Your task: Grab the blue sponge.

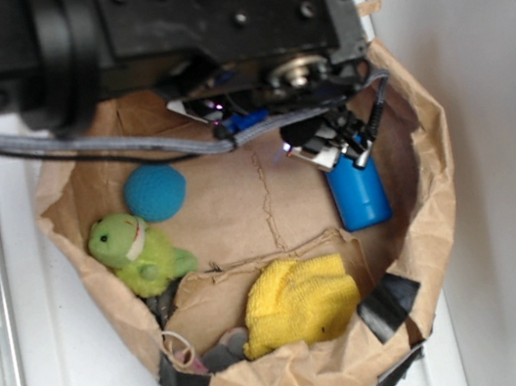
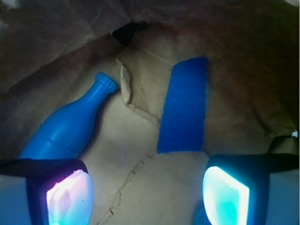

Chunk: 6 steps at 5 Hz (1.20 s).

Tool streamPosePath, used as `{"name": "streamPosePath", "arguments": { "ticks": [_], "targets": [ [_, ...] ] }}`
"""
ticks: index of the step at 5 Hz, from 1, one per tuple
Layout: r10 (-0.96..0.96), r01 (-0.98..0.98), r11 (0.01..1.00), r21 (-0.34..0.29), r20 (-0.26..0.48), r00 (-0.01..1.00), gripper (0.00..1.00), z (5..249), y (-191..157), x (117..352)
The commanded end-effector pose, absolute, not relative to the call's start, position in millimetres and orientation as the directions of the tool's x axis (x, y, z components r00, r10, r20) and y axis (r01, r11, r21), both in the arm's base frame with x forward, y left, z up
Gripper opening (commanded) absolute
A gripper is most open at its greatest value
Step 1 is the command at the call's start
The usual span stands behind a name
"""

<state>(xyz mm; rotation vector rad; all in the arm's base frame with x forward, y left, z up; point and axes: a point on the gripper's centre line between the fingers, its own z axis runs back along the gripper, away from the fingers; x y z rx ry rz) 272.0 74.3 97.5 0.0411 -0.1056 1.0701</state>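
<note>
Shows the end effector (image 2: 147, 192) released, both lit fingers (image 2: 225, 190) spread wide with nothing between them. Hovers inside a crumpled paper bag (image 2: 243, 61) on a white tabletop (image 1: 483, 116). Finds the blue sponge (image 2: 183, 105) flat on the bag's floor, just ahead of the gap and a little toward the finger on the right of the wrist view. Runs lengthwise away from the wrist camera, far end leaning slightly right, so roughly square to the line joining the fingers. Probably calls for a short advance and a descent, then a close across the narrow width with little or no wrist turn. Leaves the blue bottle (image 2: 70, 124) lying apart on the other side, neck angled toward the sponge's far end. Cannot pick out the sponge in the exterior view, likely hidden under the arm.
</note>
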Motion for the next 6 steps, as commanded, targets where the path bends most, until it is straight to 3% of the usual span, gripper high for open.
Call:
{"name": "streamPosePath", "arguments": {
  "ticks": [1, 2, 4, 6],
  "targets": [
    [0.894, -0.899, 0.427, -0.097, 0.195, 0.403, 1.0, 95.8, 99.3, 250.5],
    [0.906, -0.917, 0.391, -0.071, 0.202, 0.371, 1.0, 80.7, 102.0, 251.0],
    [0.9, -0.91, 0.402, -0.096, 0.223, 0.374, 1.0, 79.5, 111.6, 253.6],
    [0.88, -0.894, 0.433, -0.112, 0.265, 0.394, 1.0, 77.0, 123.3, 240.4]
  ]
}}
